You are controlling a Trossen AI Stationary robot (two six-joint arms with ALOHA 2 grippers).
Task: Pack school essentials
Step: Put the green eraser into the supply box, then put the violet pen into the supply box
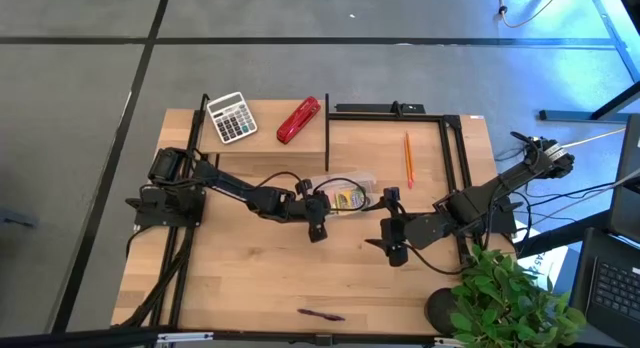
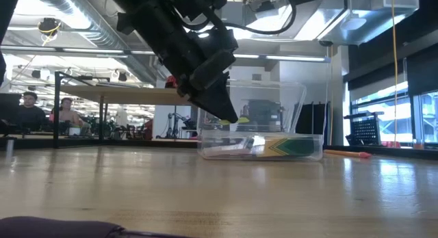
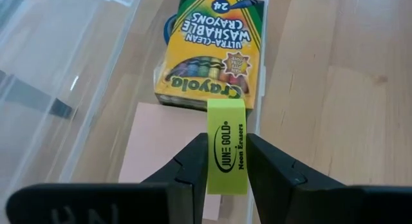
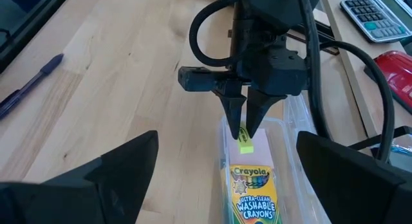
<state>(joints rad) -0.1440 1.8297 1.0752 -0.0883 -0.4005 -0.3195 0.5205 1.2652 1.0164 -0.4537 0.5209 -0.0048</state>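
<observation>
A clear plastic box (image 1: 352, 195) stands mid-table. In it lie the yellow-green crayon box (image 3: 212, 50), a pink sticky-note pad (image 3: 161, 143) and blue-handled scissors (image 3: 168, 26), mostly hidden under the crayons. My left gripper (image 1: 318, 220) reaches in over the box's left end, shut on a tiny yellow block (image 3: 226, 143), an eraser. My right gripper (image 1: 396, 250) hovers open just right of the box, nearer the table's front, holding nothing. Two orange pencils lie flat at the far right, and the dark purple pen (image 1: 320, 314) lies near the front edge. My left gripper pinches the yellow block by its two long sides (image 3: 226, 169) between its two fingers (image 4: 237, 111). The fingers slant down from the table's left and lie along the block, whose free end (image 4: 244, 144) sticks out past their tips. The block hangs above the pink pad, inside the box's rim.
A grey-white calculator (image 1: 232, 117) and a red stapler (image 1: 298, 120) lie at the table's far left. A black frame (image 1: 445, 148) borders the pencils' area. A potted plant (image 1: 505, 298) stands at the front right corner. Bare wood lies left of the pen.
</observation>
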